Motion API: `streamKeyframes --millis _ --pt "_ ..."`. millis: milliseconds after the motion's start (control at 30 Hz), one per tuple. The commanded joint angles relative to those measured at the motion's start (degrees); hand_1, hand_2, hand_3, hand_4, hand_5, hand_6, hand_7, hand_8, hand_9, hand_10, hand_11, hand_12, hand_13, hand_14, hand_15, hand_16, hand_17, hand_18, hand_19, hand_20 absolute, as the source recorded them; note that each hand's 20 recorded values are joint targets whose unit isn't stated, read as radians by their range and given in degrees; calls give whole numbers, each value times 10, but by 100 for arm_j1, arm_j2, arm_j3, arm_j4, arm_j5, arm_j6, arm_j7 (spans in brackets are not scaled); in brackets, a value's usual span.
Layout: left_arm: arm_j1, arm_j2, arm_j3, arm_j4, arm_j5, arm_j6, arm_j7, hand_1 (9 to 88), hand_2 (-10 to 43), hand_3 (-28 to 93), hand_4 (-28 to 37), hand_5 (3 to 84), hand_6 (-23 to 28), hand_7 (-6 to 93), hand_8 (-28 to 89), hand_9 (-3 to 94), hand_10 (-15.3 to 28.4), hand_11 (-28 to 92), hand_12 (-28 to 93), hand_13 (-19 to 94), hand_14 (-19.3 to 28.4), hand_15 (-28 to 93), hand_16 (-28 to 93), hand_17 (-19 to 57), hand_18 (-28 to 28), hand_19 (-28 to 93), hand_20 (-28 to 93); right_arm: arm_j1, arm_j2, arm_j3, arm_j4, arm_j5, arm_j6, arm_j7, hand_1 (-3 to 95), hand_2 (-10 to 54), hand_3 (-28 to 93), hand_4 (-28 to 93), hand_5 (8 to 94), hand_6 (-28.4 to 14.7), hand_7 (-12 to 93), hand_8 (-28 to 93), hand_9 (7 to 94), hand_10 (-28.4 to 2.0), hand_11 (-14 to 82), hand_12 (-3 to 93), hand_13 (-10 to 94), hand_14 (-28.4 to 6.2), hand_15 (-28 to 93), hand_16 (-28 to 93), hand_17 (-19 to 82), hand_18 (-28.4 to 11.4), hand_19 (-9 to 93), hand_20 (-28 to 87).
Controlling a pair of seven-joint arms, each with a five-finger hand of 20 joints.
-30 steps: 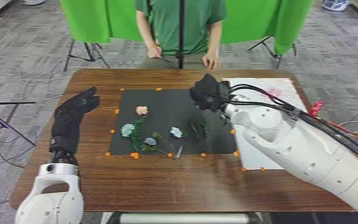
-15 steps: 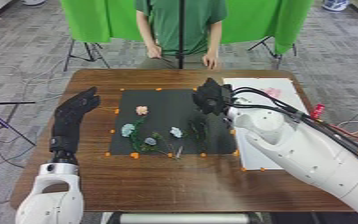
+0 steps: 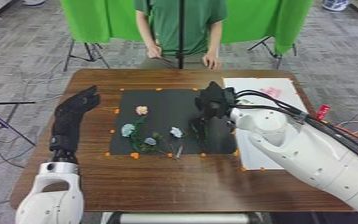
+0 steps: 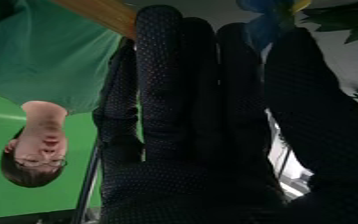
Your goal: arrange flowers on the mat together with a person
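Brown wood makes up the counter point(image 3: 180, 187), its near stretch running up to a dark mat point(image 3: 162, 100). Nearest on the mat lies 1 blue-grey flower point(image 3: 150, 141), with a white flower point(image 3: 176, 132) and a pale blue flower point(image 3: 127, 130) a little farther on, and some dark greenery point(image 3: 198, 131) toward the right side. A pink flower point(image 3: 142, 110) sits farthest of these 4 blooms, at the mat's left.

Over to the left, the left hand point(image 3: 76, 107) hangs beside the mat with fingers loose and extended, holding nothing.

The right hand point(image 3: 213, 102) is over the mat's far right part, fingers straight rather than curled. In the right wrist view a blue-and-yellow flower point(image 4: 262, 12) shows by the fingertips and thumb, with leaves point(image 4: 353, 20) close by — whether it touches the glove or is pinched, I cannot tell.

The step in hand looks like placing or picking up a stem on this side. Done well, it wants the palm lowered slowly, thumb on 1 side of the stem and fingertips on the other, the grip kept off the petals. Any release should be low and gentle — otherwise a trailing thumb could drag the greenery out of line.

Beyond the counter hangs a green cloth point(image 3: 95, 22).
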Motion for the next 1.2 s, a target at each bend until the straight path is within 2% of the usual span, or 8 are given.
streamKeyframes --millis 33,400,533,633,800,1033,1100,1200 --pt "-11 41 30 42 -5 -23 -18 251 28 659 -220 450 56 112 -62 440 137 167 134 347 184 153 13 37 127 108 162 93 8 13 -104 229 -129 107 396 -95 783 -256 641 45 236 -125 700 -94 185 211 685 -74 402 340 261 -178 601 527" --pt "-9 28 27 35 -2 0 -23 252 27 656 -218 450 56 111 -62 439 137 165 135 347 183 153 13 37 127 108 162 -11 65 330 -700 667 -770 248 336 -95 770 -237 637 34 213 -123 697 -106 176 210 663 -91 391 331 248 -185 590 521" --pt "-18 13 53 45 -3 -38 -16 253 27 655 -218 450 56 111 -62 440 136 165 135 347 183 152 13 36 127 108 162 -474 26 1160 -1179 814 -1332 295 315 -95 766 -233 621 30 197 -119 680 -113 165 208 644 -99 373 325 236 -187 576 513" --pt "-52 27 93 62 -1 -47 -19 253 27 655 -218 449 56 112 -62 440 138 165 135 347 184 152 13 36 127 108 162 -1243 -114 2288 -1660 2047 -1369 814 278 -95 750 -218 607 26 180 -108 662 -119 153 208 624 -110 353 321 225 -190 558 501" --pt "-69 -18 98 78 -13 -37 -22 253 26 656 -217 450 56 111 -62 440 138 165 135 347 184 151 13 37 127 108 162 -2682 -961 4297 -2216 4850 -1197 1330 234 17 674 -174 608 2 151 -94 646 -150 134 206 586 -142 304 304 222 -188 493 442" --pt "-120 -19 120 133 -13 -72 71 253 25 656 -217 450 56 112 -62 440 138 166 136 348 183 153 14 37 127 108 162 -3939 -2303 5555 -2457 7049 -1109 795 207 39 660 -160 584 -19 120 -75 590 -163 107 202 515 -163 229 290 200 -183 372 370" --pt "-112 -45 172 145 -26 12 147 254 25 657 -217 451 56 113 -62 441 138 165 135 349 183 153 13 37 127 108 162 -4443 -2975 5756 -2613 6886 -682 429 190 46 664 -152 564 -21 108 -68 554 -162 83 199 477 -165 147 322 194 -179 297 342" --pt "-110 -89 270 178 -57 61 198 253 24 659 -216 452 56 114 -63 444 138 168 136 351 182 154 13 38 127 107 162 -5082 -3579 5625 -2724 7274 479 -239 169 43 680 -146 552 -19 106 -67 541 -160 73 198 443 -163 125 319 189 -177 243 325"
